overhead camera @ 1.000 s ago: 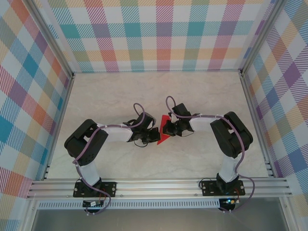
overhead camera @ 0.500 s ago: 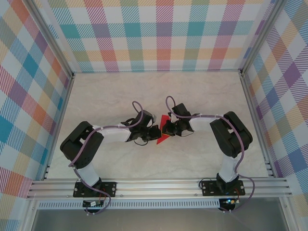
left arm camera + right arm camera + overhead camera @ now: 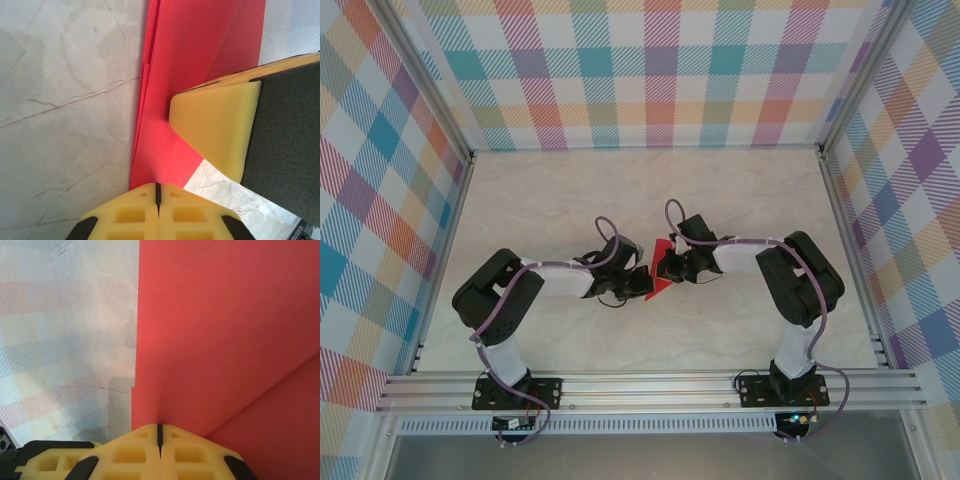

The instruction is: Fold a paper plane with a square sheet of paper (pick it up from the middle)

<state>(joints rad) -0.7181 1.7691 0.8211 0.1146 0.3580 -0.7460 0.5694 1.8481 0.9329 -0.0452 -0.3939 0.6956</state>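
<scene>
So, pale marbled table, pastel plaid walls on 3 sides. Mid-table, the partly folded red paper is pinched from both sides: left gripper and right gripper are both clamped on it.

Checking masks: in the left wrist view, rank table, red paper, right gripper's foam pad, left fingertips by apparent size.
1. table
2. red paper
3. right gripper's foam pad and left fingertips: alike, unranked.
</scene>
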